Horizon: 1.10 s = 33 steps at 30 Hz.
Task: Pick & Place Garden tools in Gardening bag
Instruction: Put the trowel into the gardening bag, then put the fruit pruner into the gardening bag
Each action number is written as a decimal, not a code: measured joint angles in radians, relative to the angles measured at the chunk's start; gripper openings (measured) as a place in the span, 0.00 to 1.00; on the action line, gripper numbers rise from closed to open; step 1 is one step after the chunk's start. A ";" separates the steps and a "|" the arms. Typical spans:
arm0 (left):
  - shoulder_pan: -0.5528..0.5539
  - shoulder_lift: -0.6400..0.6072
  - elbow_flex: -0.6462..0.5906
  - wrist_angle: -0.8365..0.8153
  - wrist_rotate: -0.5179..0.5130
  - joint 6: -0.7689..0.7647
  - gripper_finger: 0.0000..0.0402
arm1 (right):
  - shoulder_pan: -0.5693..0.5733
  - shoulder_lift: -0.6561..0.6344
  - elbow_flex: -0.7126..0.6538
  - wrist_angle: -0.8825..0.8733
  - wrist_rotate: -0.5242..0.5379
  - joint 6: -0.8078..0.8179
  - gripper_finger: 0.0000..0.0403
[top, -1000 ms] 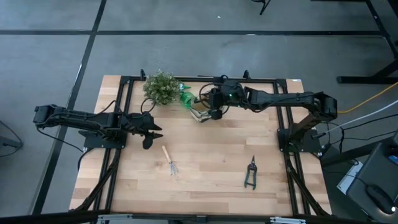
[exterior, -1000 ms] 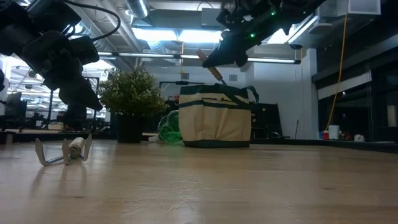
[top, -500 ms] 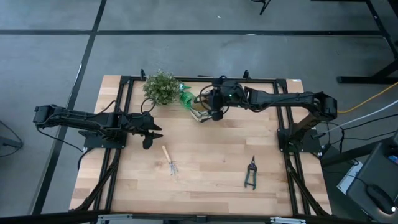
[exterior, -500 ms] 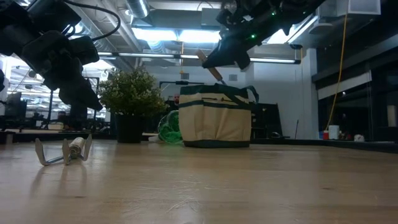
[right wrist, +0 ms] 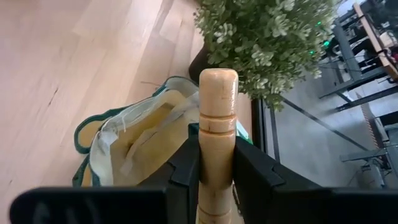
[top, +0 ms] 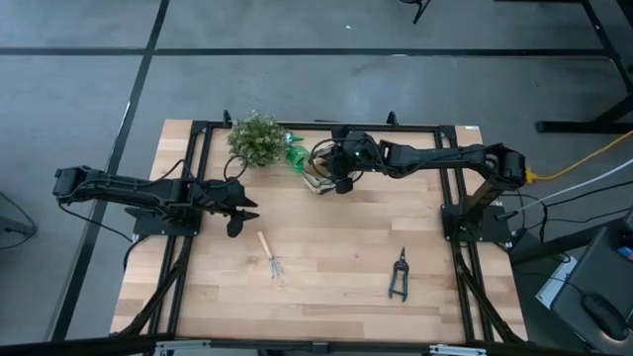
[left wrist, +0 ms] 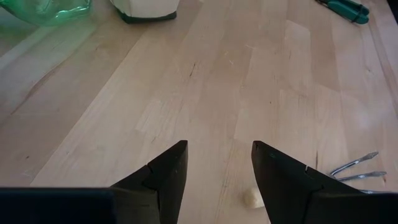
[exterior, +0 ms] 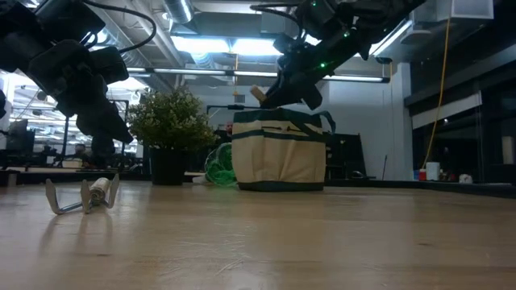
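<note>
Here the right pincer [exterior: 284, 90], clenched on the short wood-handled tool [right wrist: 217, 134], hovers over the gardening bag [exterior: 279, 151], apparently above its mouth; next, lowering and release.

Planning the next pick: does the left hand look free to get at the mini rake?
Probably yes. The left hand is open and empty, hovering just beside the mini rake, which lies alone on bare table with nothing between them.
</note>
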 joint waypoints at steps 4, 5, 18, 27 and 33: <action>0.000 0.000 0.000 0.000 0.000 0.000 0.43 | 0.000 0.000 0.000 0.003 0.000 0.017 0.21; 0.000 0.000 0.000 0.000 0.000 0.000 0.43 | 0.000 0.000 0.000 0.002 0.001 0.028 0.22; 0.000 0.000 0.000 0.000 0.000 0.000 0.44 | 0.003 0.000 0.000 0.001 0.036 0.268 0.41; 0.000 0.000 0.000 0.000 0.000 0.000 0.44 | 0.024 -0.070 0.000 0.010 -0.091 0.481 0.49; 0.000 0.000 0.000 0.000 0.000 0.000 0.43 | 0.024 -0.125 0.000 0.001 -0.222 0.664 0.49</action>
